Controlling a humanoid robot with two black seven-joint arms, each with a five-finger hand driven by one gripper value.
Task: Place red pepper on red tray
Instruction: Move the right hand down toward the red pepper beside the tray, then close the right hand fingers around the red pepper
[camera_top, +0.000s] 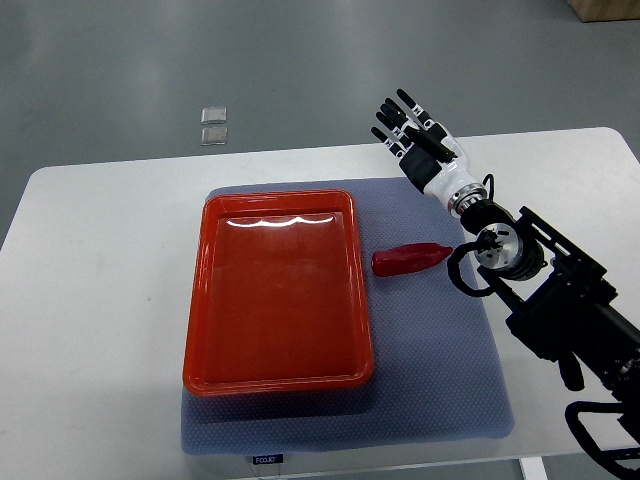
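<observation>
right robot hand (413, 130): fingers spread, holding nothing; raised over the far edge of the blue mat, well beyond the pepper. Arm comes in from the right edge.
left arm: out of view.
red pepper (409, 259): lying on its side on the blue mat (440, 370), just beside the right rim of the red tray (197, 330), not touching it. Blunt end points at the tray, tapered tip points toward the arm.
red tray: nothing in it, sits on the mat's left half; mat on the white bench (90, 300).
handling guess: light, smooth glossy skin, probably slick; elongated and rounded so it may roll. Can't tell if real or a plastic dummy.
grip point: across the thick middle, fingers on the long sides, not the thin tip.
task state: pick not yet begun.
</observation>
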